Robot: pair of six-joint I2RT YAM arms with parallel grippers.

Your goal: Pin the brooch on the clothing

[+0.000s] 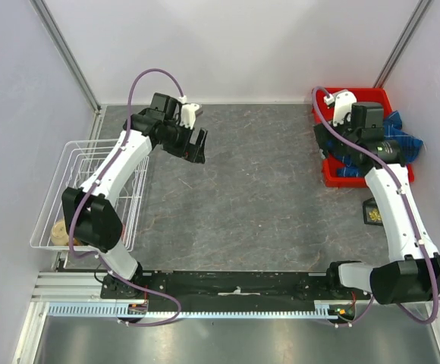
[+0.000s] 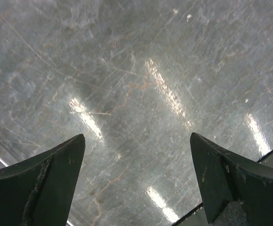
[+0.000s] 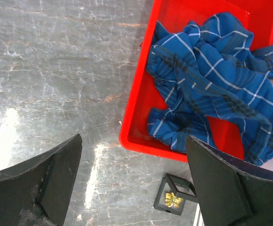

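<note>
We are at the very start, with nothing held. Both end effectors stand wide open and empty: the left end effector (image 2: pixel 136 137) hangs over bare counter (image 1: pixel 265 197) at the far left, and the right end effector (image 3: pixel 134 139) hovers by the left wall of the red bin (image 3: pixel 135 117) at the far right. The clothing (image 3: pixel 212 80) lies crumpled inside that bin, folded over itself, so we cannot make out collar or pocket. The brooch (image 3: pixel 173 201) sits apart from it in a small black display box (image 3: pixel 161 190), on the counter just near of the bin. A white wire basket (image 1: pixel 68 163) stands at the left edge.

We judge the step in hand to be fetching the shirt. The next move calls for the right end effector to reach down into the bin, close on a raised fold and lift the fabric onto the open counter, where both arms can spread it flat — pinning needs a smooth patch of cloth. Only then should the brooch come out of its box. It is tiny and will need a careful pinch.
</note>
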